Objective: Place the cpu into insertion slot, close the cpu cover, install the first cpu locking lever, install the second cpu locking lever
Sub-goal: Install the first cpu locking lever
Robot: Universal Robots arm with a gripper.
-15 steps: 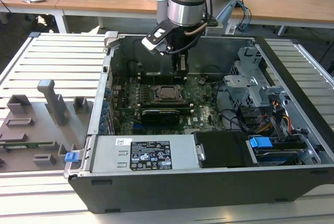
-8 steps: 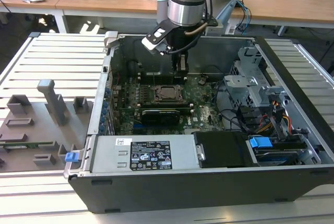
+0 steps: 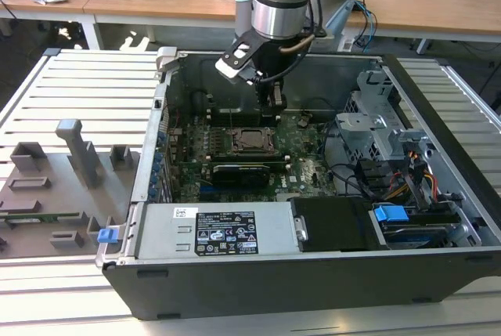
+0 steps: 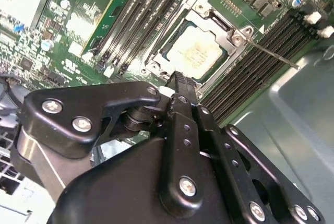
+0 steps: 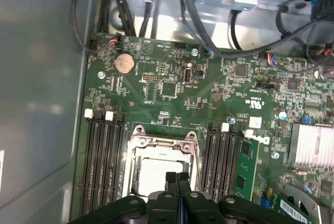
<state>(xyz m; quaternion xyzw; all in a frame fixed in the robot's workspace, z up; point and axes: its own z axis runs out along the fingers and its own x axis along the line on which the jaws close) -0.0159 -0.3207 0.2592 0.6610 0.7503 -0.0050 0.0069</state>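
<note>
The cpu point(image 4: 198, 51), pale and silvery, lies flat in the insertion slot point(image 3: 250, 141) on the green motherboard. The cpu cover point(image 5: 162, 141), a metal frame, lies down around the chip point(image 5: 151, 174), whose top shows through its window. A thin lever rod point(image 4: 271, 54) sticks out from one socket corner, across the memory slots. My gripper point(image 4: 176, 78) hovers close above the socket's edge, its black fingers pressed together with nothing between them. In the first wrist view the gripper point(image 5: 177, 176) overlaps the chip's near edge. In the exterior view the gripper point(image 3: 274, 101) hangs just behind the socket.
Black memory slots point(image 5: 104, 161) flank the socket on both sides. A graphics card point(image 3: 243, 170), the power supply point(image 3: 215, 230), a drive cage point(image 3: 376, 128) with cables and the case walls point(image 3: 156, 140) close in around it. A grey fixture tray point(image 3: 55, 187) lies at the exterior view's left.
</note>
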